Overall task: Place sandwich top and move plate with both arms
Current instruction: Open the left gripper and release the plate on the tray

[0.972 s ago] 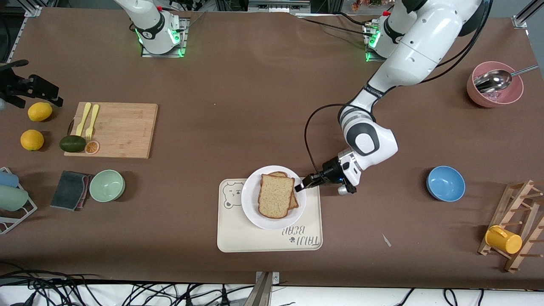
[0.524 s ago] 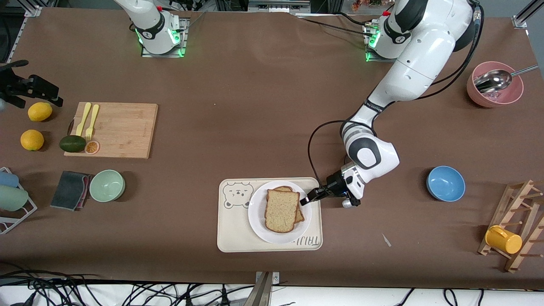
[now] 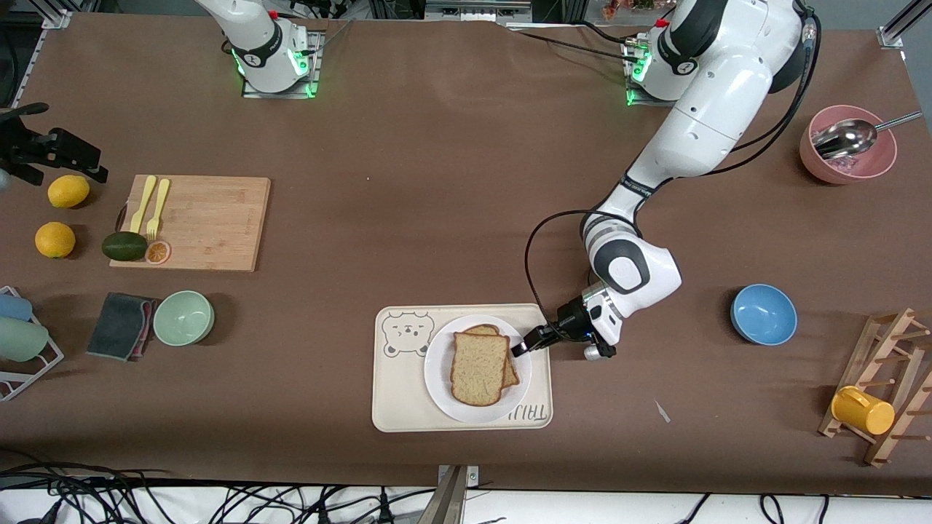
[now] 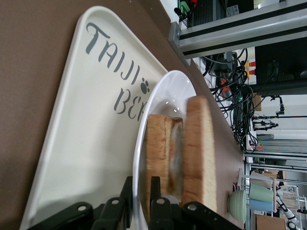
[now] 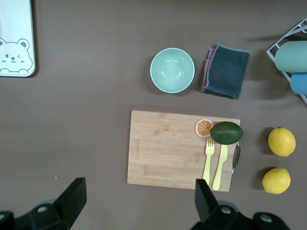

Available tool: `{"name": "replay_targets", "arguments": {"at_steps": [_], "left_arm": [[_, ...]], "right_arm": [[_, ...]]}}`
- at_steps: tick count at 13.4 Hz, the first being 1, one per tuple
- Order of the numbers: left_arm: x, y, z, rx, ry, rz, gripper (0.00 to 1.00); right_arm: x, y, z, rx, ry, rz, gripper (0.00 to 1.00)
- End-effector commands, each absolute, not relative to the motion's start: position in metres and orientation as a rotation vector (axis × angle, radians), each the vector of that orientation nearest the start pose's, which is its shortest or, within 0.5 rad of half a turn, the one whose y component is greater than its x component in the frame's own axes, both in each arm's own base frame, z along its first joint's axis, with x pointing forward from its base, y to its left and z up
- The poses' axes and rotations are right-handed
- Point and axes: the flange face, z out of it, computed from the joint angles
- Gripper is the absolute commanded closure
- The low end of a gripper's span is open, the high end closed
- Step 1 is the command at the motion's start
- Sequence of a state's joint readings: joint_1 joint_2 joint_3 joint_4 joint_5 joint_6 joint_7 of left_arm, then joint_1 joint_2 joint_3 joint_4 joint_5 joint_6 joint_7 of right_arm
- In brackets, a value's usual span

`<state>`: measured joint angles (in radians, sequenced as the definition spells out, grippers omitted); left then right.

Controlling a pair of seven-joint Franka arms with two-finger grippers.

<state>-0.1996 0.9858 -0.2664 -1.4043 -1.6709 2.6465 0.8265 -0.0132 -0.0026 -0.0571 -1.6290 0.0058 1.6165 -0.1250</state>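
The white plate [image 3: 440, 380] lies on the cream bear-printed tray [image 3: 397, 397]. On it the sandwich top [image 3: 477, 367], a plain brown slice, lies over a lower slice [image 3: 512, 374] that peeks out beneath. My left gripper [image 3: 518, 349] is opening around the plate's rim at the side toward the left arm's end. In the left wrist view the black fingers [image 4: 155, 188] stand slightly open around the plate's rim, with the sandwich top [image 4: 199, 143] just past them. My right gripper [image 5: 139, 206] is open and empty, high over the wooden cutting board [image 5: 168, 148]; that arm waits.
The cutting board [image 3: 207, 222] holds a yellow fork and knife, an avocado and an orange slice. Two lemons [image 3: 68, 191], a green bowl [image 3: 183, 317] and a grey cloth [image 3: 120, 324] lie near it. A blue bowl [image 3: 763, 314], a pink bowl with a ladle [image 3: 848, 149] and a mug rack [image 3: 885, 386] stand toward the left arm's end.
My left gripper has dragged the plate with the sandwich nearer to the front camera, fully onto the tray. The right arm has barely moved.
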Motion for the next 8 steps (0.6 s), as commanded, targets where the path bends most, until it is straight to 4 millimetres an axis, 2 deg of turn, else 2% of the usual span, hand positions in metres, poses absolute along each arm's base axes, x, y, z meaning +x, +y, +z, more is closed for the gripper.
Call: {"name": "replay_targets", "arguments": {"at_steps": [1, 3, 5, 8], "left_arm": [[0.681, -0.268, 0.131, 2.062, 0.394, 0.357, 0.72], [0.680, -0.263, 0.135, 2.064, 0.397, 0.359, 0.70], [0.680, -0.258, 0.136, 2.080, 0.379, 0.360, 0.59], [0.676, -0.251, 0.139, 2.080, 0.373, 0.345, 0.55]], "right_arm": [[0.554, -0.039, 0.604, -3.119, -0.068, 0.016, 0.00], [0.554, -0.039, 0.604, -3.119, -0.068, 0.016, 0.00], [0.554, -0.039, 0.604, -3.119, -0.068, 0.016, 0.00], [0.554, -0.039, 0.604, -3.119, -0.068, 0.016, 0.00]]}}
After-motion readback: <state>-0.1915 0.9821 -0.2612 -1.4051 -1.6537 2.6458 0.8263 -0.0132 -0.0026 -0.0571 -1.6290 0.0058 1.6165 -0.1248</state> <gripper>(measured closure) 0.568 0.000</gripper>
